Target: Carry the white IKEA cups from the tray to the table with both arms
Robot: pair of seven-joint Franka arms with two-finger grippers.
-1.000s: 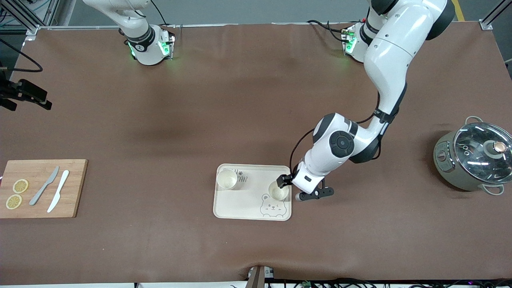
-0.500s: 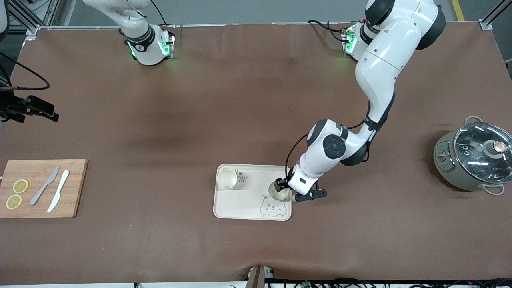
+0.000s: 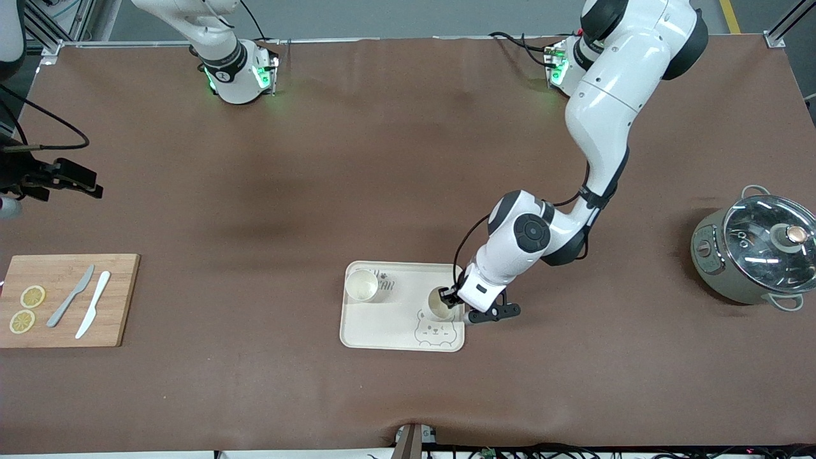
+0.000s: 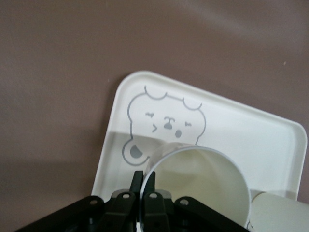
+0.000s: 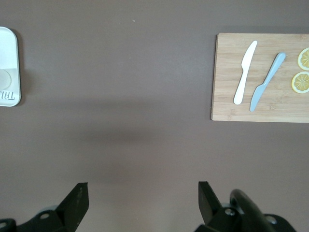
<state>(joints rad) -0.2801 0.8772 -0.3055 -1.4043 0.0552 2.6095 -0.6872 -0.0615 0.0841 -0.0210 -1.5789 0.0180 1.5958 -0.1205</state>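
Two white IKEA cups [image 3: 362, 285] [image 3: 439, 304] stood empty on the tray [image 3: 395, 325]; the left gripper [image 3: 448, 298] pinched the bear-side cup's rim, while the right gripper [image 5: 140, 198] hung wide open above bare table [image 3: 319, 159].

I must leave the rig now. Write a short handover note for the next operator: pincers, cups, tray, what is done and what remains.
Left pincer: shut on the rim of the cup beside the bear drawing, cup not lifted off the tray.
Right pincer: open, empty, over bare table between the tray and the cutting board; this arm is coming lower and further in.
Second cup: on the tray, at the lettering corner.
Done: bear-side cup gripped.
Left: both cups to the table.
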